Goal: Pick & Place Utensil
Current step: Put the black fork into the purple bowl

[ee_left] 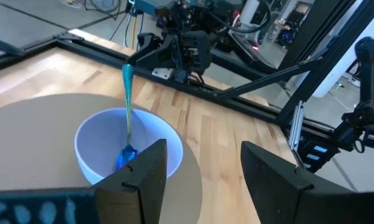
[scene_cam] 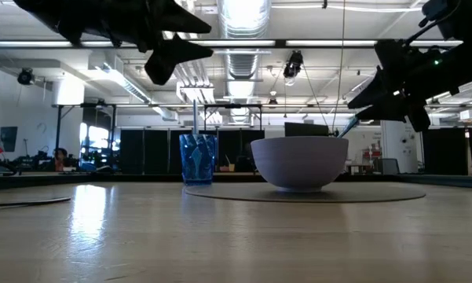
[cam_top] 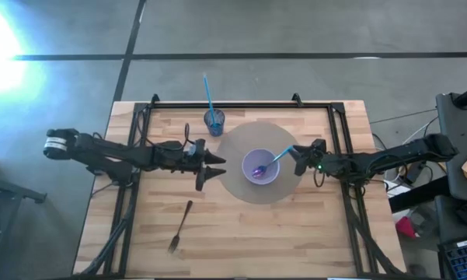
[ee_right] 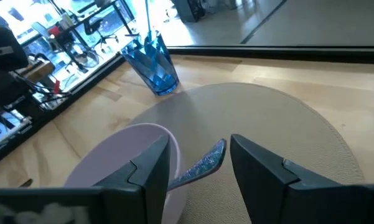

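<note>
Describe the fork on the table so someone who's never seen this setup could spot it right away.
Start at the round mat in the middle of the wooden table, with the pale bowl on it. The fork lies away from the mat on bare wood, nearer the left arm's side. It is the only dark utensil lying flat; the blue ones stand in containers.

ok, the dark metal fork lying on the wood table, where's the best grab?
Grip the dark metal fork mid-handle, coming straight down with fingers across its width. It lies flat and diagonal on the bare wooden table, tines toward the near-left corner, nothing beside it. The left end effector, open and nearest, seems the better pick.
</note>
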